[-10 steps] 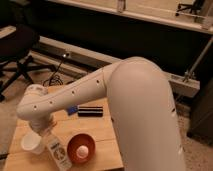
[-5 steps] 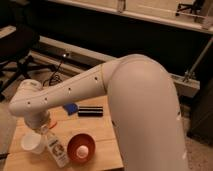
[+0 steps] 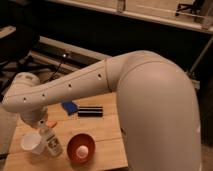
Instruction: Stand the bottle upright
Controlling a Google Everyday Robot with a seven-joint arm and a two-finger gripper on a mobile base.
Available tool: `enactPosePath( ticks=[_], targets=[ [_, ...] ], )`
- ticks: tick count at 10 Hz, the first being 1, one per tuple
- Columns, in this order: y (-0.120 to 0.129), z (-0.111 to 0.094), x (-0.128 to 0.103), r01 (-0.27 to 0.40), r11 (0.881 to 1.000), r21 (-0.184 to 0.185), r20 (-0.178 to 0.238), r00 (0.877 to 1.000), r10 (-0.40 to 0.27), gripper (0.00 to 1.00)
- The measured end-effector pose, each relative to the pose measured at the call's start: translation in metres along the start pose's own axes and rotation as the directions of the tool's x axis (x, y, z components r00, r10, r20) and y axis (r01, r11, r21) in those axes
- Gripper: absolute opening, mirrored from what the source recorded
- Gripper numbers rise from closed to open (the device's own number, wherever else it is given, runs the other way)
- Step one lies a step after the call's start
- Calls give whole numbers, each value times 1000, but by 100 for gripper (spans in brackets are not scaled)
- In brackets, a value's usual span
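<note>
While the tool point(image 3: 37, 119) hangs hidden behind the wrist near the bench's point(image 3: 107, 132) left edge, grip still held, the bottle point(image 3: 50, 141) stands slightly tilted beside the paper cup point(image 3: 32, 143); release and retreat likely follow.

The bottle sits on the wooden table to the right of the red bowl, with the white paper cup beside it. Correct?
Not quite. The camera view shows the bottle left of the red bowl, between it and the white paper cup on the wooden table. The gripper is holding the bottle.
</note>
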Motion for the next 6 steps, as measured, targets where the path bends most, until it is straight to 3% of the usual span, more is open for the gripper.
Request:
enactPosePath(
  ticks=[3,6],
  targets=[
    [3,-7,-7,-16,1000,-5,-14,1000,16,37],
    [4,-12,-22,-18,999,-32,-9,1000,18,40]
  ],
)
